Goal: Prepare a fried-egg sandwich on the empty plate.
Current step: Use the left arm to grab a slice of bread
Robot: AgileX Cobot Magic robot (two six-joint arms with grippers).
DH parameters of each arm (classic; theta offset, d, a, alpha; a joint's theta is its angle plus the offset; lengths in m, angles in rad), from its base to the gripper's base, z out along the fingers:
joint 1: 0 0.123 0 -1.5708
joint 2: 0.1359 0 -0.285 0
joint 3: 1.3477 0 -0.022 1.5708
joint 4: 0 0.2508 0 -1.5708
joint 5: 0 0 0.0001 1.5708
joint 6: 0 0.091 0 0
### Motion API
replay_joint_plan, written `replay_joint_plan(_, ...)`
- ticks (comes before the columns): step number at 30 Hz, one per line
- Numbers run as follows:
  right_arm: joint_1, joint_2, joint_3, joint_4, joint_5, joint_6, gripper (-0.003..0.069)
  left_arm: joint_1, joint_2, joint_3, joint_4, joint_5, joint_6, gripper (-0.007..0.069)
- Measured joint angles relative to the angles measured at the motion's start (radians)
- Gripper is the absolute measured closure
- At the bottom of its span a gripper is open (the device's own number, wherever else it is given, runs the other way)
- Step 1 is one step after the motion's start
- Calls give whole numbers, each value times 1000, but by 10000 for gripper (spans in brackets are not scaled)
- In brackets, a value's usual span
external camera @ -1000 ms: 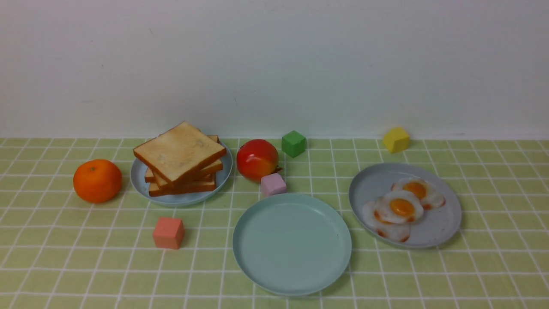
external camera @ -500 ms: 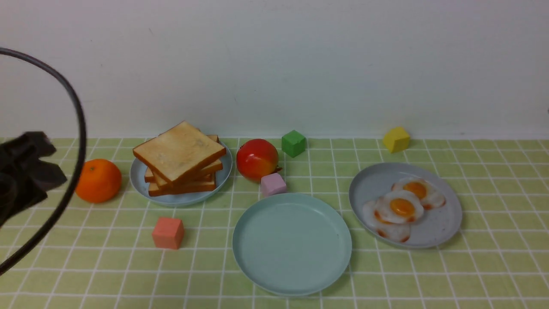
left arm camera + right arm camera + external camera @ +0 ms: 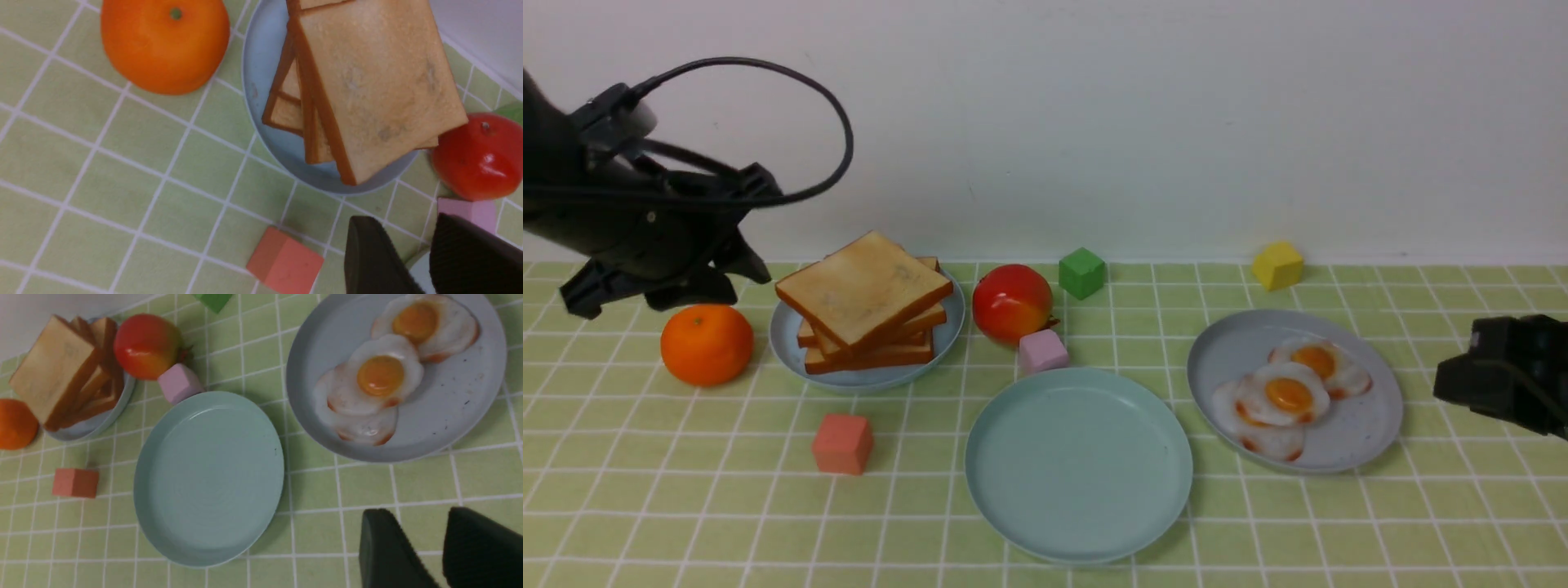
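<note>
The empty pale teal plate (image 3: 1078,465) lies front centre, also in the right wrist view (image 3: 208,477). A stack of toast slices (image 3: 866,298) sits on a light-blue plate (image 3: 788,351) at the back left. Three fried eggs (image 3: 1286,396) lie on a grey-blue plate (image 3: 1360,425) at the right. No assembled sandwich is in view. My left gripper (image 3: 715,282) hovers above the orange, left of the toast (image 3: 367,81), open and empty (image 3: 404,224). My right gripper (image 3: 1450,384) is at the right edge, right of the egg plate (image 3: 449,416), open and empty (image 3: 416,514).
An orange (image 3: 707,343) sits left of the toast plate. A red fruit (image 3: 1013,302) and a pink cube (image 3: 1043,349) stand just behind the teal plate. A salmon cube (image 3: 843,443) is front left. A green cube (image 3: 1082,273) and a yellow cube (image 3: 1276,265) are near the back wall.
My left arm has come in from the left edge, gone down, and moved right over the orange. My right gripper has entered at the right edge. Nothing on the table has moved.
</note>
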Motion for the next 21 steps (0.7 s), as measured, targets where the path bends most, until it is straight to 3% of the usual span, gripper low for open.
replay_joint_plan(2,0,0,0,90,17,-116,418,37,122,-127,-36,51,32,370)
replay_joint_plan(4,0,0,0,119,23,-151,418,45,156,-160,-35,60,37,354)
replay_joint_plan(8,0,0,0,220,41,-275,418,52,253,-248,-26,73,41,256)
replay_joint_plan(9,0,0,0,276,46,-339,418,52,294,-283,-33,77,42,183)
replay_joint_plan(13,0,0,0,363,59,-428,418,54,362,-340,-54,79,46,81)
replay_joint_plan(21,0,0,0,487,84,-516,418,70,453,-424,-91,77,134,58)
